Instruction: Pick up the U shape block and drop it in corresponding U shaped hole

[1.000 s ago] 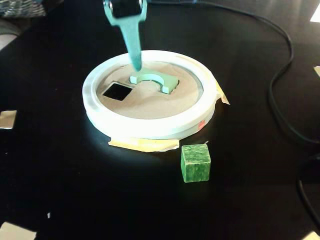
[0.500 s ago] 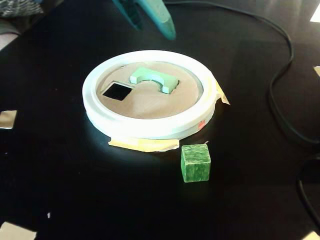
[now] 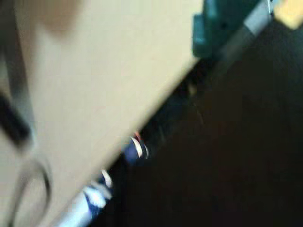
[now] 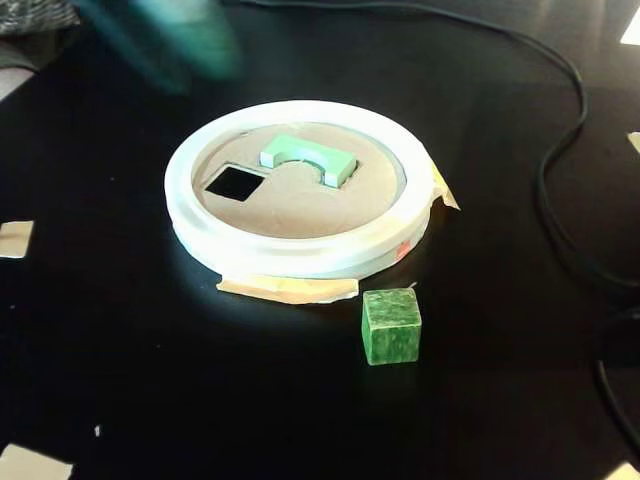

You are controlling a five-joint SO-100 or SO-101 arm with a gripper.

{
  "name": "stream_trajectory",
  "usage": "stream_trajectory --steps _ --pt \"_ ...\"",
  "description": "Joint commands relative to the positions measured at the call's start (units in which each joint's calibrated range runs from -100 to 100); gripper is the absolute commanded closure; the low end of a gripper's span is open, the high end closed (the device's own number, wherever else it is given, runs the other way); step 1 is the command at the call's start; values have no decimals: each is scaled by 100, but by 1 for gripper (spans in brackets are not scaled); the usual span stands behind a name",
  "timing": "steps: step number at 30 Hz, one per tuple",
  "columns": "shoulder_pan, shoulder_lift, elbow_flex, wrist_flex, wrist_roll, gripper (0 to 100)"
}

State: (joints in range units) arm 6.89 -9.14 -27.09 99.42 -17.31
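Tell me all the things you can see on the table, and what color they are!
Arch block: one, pale mint green, resting in its cut-out in the round board, top still poking up.
Round board: one, tan with a thick white rim, middle of the table.
Square hole: one, dark, left part of the board.
Cube: one, dark marbled green, on the table in front of the board.
Tape: several yellowish strips under the board's edge.
Cable: black, curling along the right side.
Table: one, black.
Hand: one, teal, a blur at top left, holding nothing.
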Motion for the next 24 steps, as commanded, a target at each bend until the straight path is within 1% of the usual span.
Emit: stream_trajectory --steps 1,3,4,5,8,9,13,14,18,19,24 --pt "497 -2082 1916 58 39 28" --pt "472 -2870 2882 58 39 28" --pt "334 -3551 3720 58 39 28" --pt "322 -3963 4220 58 39 28" --pt "322 -5432 6015 -785 39 28" --pt "322 -6265 6971 -1216 39 28" --pt "309 -7922 8911 -2109 63 28" --pt "297 -8414 9585 -2370 156 28" --pt "297 -9086 10732 -2742 581 28" --pt "297 -9086 11006 -2912 781 28" --pt "222 -9086 11607 -3434 1392 28"
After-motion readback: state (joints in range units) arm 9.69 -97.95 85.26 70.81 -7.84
